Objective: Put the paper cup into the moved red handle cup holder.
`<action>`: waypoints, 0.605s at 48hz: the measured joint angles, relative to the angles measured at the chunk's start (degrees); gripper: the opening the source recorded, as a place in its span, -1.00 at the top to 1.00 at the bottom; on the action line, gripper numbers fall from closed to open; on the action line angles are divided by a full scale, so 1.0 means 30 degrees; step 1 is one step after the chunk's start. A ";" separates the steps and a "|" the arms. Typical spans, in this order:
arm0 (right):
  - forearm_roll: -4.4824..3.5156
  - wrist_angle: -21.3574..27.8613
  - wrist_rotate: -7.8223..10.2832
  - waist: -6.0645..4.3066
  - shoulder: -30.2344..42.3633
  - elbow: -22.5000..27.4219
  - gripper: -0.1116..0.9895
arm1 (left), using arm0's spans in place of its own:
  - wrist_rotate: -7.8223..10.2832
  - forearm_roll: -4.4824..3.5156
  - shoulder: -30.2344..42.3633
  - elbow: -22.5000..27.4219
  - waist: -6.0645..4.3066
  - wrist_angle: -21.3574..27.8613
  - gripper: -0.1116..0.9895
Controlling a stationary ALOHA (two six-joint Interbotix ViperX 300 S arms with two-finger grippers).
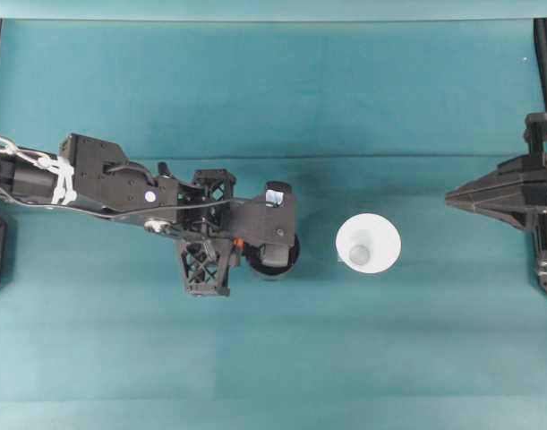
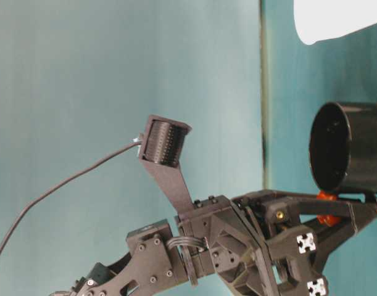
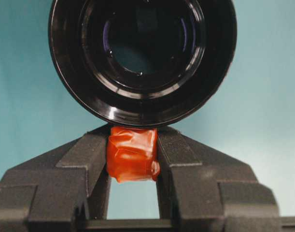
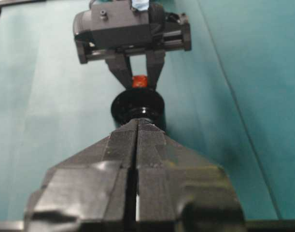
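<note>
beside the paper cup (image 1: pixel 368 244), left fingers (image 3: pixel 87 159) pinch the red handle cup holder (image 3: pixel 142 58)

I work at a lab test bench: a teal cloth (image 1: pixel 255 81) covers the table, a teal backdrop (image 2: pixel 114 92) behind, black frame posts (image 1: pixel 546 54) at its corners.

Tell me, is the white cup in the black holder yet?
Not yet. The left gripper is pinching the red handle of the black holder. The paper cup stands empty beside it, untouched. The right gripper is shut and holds nothing.
</note>
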State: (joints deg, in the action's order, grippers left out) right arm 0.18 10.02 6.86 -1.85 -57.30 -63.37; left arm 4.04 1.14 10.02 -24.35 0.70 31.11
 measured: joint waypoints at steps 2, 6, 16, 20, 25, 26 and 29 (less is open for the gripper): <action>0.0000 0.0000 0.0000 0.0000 0.0000 0.0000 1.00 | 0.0000 0.0000 0.0000 0.0000 0.0000 -0.0059 0.29; 0.0000 -0.0029 0.0000 0.0000 0.0000 0.0000 1.00 | -0.0088 -0.0029 0.0059 0.0000 0.0000 -0.0117 0.29; 0.0000 0.0000 0.0000 0.0000 0.0000 0.0000 1.00 | -0.0146 0.0000 0.0176 -0.0029 0.0000 -0.0146 0.29; 0.0000 -0.0029 0.0000 0.0000 0.0000 0.0000 1.00 | -0.0146 0.0000 0.0205 -0.0029 0.0000 -0.0205 0.29; 0.0000 0.0000 0.0000 0.0000 0.0000 0.0000 1.00 | -0.0117 0.0000 0.0234 -0.0029 -0.0029 -0.0381 0.29; 0.0000 0.0000 0.0000 0.0000 0.0000 0.0000 1.00 | -0.0117 0.0000 0.0264 -0.0029 -0.0029 -0.0410 0.29; 0.0000 0.0000 0.0000 0.0000 0.0000 0.0000 1.00 | -0.0117 0.0000 0.0264 -0.0029 0.0000 -0.0410 0.29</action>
State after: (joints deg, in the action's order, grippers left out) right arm 0.18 10.02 6.86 -1.85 -57.30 -63.37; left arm 3.69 1.14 10.81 -24.43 0.70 29.88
